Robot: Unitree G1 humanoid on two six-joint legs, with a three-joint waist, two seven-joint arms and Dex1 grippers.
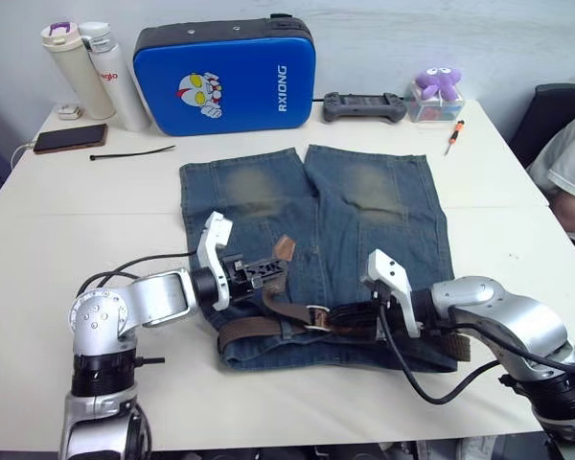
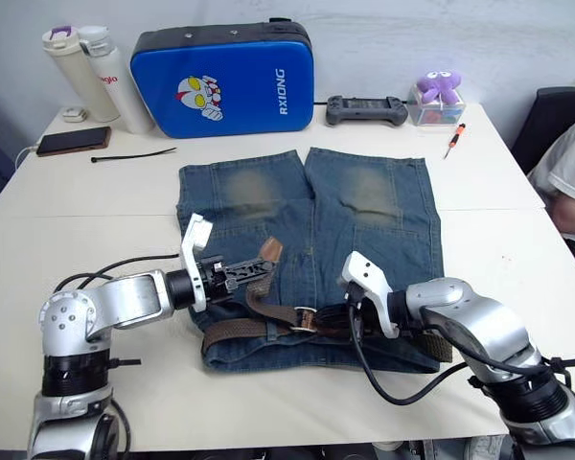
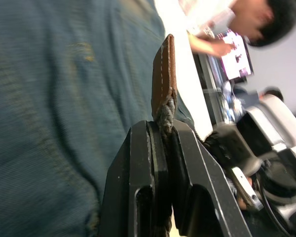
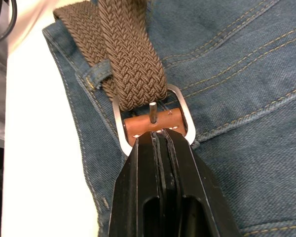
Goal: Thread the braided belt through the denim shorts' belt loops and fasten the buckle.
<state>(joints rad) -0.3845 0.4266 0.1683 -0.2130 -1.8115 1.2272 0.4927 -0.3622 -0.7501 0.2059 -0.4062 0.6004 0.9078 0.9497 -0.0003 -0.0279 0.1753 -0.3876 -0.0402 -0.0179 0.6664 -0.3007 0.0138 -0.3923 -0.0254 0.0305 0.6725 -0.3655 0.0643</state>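
Step in hand, by the look of it: seating the pin and finishing the fastening. Strap already through the buckle point(image 4: 152, 118) frame, pin standing free against the weave, not yet pushed into a gap. Best handled by keeping the right gripper point(image 4: 158, 136) firm on the tan leather behind the frame, drawing the tail with the left gripper point(image 3: 162, 129) towards 9 o'clock until the slack over the waistband goes, then easing back so the pin drops between two strands. Worth keeping the pull low and flat along the waistband; lifting would likely drag the denim up with it.

Right fingers pressed together on the leather piece at the buckle. Left fingers clamped on the strap just below its tan tip point(image 1: 285, 249), tip poking up beyond them.

Braided belt point(image 1: 268, 326): dark brown woven strap, tan leather ends, silver rectangular frame. Lying along the waistband of the denim shorts point(image 1: 364, 220) at the table's point(image 1: 57, 220) 6 o'clock edge, buckle near mid-waist, free tail rising towards 11 o'clock from it. Shorts faded blue, yellowish worn patches on both legs, legs pointing to 12 o'clock. One of the belt loops point(image 4: 99, 69) visible in the right wrist view with the strap under it; the others too hidden to count.
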